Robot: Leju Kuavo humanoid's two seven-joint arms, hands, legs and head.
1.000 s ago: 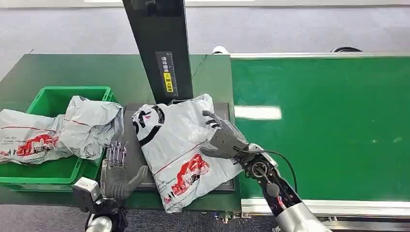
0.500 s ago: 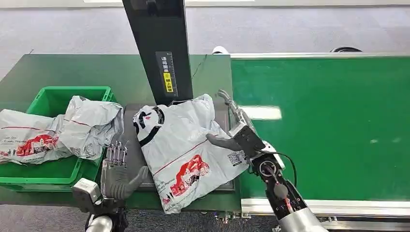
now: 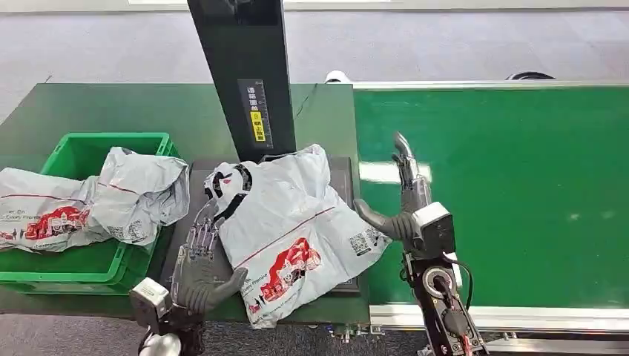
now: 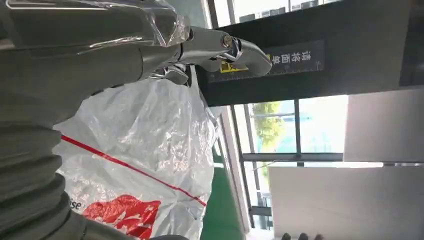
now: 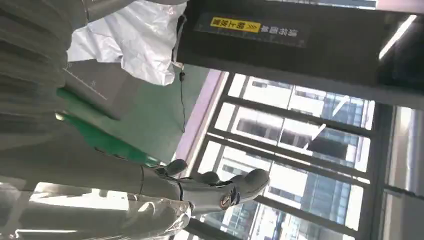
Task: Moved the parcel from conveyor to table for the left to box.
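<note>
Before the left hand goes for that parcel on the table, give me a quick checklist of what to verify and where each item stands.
1. Parcel off the conveyor and lying on the table's dark pad: ok; one corner reaches toward the belt edge.
2. Right hand free of the parcel: ok, it is open over the belt, beside the bag.
3. Left hand empty and ready: ok, open, at the parcel's near-left edge.
4. Room in the green box: not ok, another parcel already covers much of it.
5. Black post clear of the lift path: cannot tell.
</note>
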